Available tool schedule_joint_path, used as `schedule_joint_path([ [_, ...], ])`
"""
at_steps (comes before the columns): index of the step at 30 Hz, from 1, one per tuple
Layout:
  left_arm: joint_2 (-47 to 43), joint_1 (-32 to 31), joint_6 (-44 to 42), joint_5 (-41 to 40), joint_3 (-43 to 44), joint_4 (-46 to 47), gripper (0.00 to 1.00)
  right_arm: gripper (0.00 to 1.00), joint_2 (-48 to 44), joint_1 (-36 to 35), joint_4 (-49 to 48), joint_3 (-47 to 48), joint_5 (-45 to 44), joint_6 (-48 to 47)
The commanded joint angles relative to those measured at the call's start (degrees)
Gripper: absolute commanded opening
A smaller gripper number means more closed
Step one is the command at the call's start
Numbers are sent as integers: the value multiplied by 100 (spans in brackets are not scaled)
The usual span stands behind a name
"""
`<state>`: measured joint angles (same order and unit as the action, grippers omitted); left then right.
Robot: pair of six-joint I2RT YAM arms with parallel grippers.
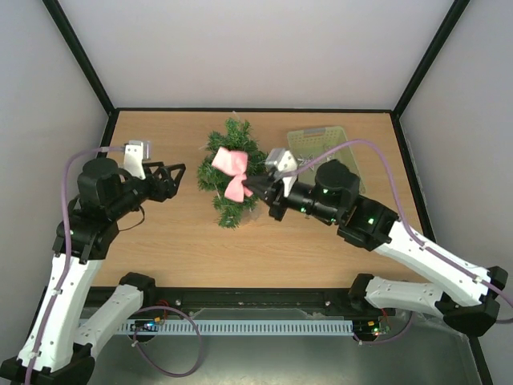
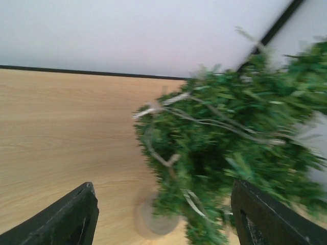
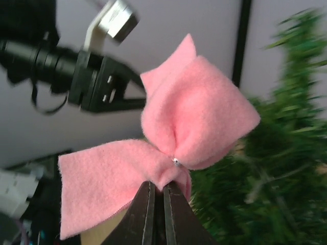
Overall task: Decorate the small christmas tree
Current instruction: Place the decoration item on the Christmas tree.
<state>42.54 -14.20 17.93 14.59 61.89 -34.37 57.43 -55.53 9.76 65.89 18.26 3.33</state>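
The small christmas tree sits near the middle of the wooden worktop, a little toward the back, and in the blurred left wrist view it seems to stand on a small pale round foot. A pale green basket lies just to its right, near the back edge. The right tool is clenched on a pink felt bow, its two dark fingertips pinched together on the bow's lower edge just beneath the knot, with one loop up and the other spreading out to the side. From above, the bow lies over the tree's middle. From the right wrist it hangs just beside the green branches, and I cannot tell whether it touches them. The left tool is over to the tree's left, apart from it and pointing at it. It is released, its black fingers spread wide either side of the view.
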Motion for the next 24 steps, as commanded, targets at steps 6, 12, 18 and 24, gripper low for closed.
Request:
schedule_joint_path([
  [6, -43, -28, 338, 2648, 398, 493, 72, 2, 388, -567, 1233, 170, -25, -1891],
  [12, 47, -39, 364, 3338, 124, 782, 75, 2, 691, -662, 1785, 446, -4, -2530],
  [18, 236, -45, -46, 3322, -52, 502, 72, 2, 708, -729, 1791, 464, 2, -2913],
  [24, 486, -131, -137, 3369, -194, 416, 67, 2, 873, -771, 1851, 592, -16, -3117],
])
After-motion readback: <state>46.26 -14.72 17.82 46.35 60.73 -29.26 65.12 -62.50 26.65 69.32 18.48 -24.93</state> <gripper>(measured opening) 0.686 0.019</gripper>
